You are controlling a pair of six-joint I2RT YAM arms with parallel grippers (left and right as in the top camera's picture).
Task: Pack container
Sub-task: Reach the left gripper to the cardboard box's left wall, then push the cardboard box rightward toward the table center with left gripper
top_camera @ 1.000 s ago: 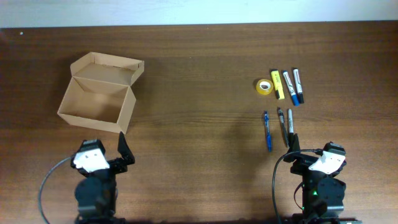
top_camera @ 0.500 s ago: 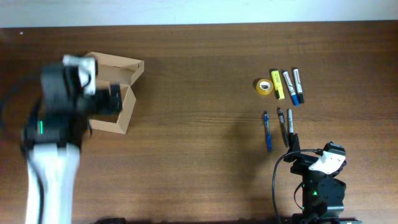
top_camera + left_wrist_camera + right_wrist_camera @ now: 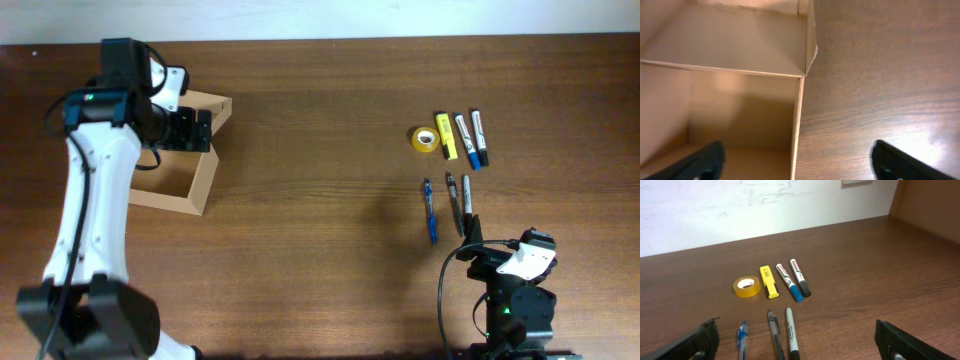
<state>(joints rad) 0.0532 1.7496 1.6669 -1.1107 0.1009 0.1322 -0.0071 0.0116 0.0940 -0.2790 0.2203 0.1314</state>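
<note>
The table (image 3: 320, 290) is of dark brown wood and it fills nearly the whole overhead view. At the lower right of this view the right gripper (image 3: 800, 347) sits low over the wood. Its two fingers are spread wide apart and there is nothing between them. Just beyond it, three pens lie side by side: a blue pen (image 3: 430, 210) on the left and a dark pen and a white one to the right of it. A little farther, in the upper right, there is a short row: a yellow tape roll (image 3: 425, 139), a yellow highlighter (image 3: 445, 136) and two white markers (image 3: 464, 138), one with a blue cap and one with a black cap. They lie close together; I cannot tell if they touch.

The white left arm (image 3: 85, 210) reaches from the lower left up to the upper left of the frame. There the container (image 3: 165, 200) stands open on the table, well apart from the pens. The left gripper (image 3: 795, 167) hangs over its right wall with the fingers spread: one finger is above the inside of the box, the other above the bare wood. The flap lid (image 3: 218, 106) stands up at the far side. Along the top edge runs a white wall (image 3: 400, 18).
</note>
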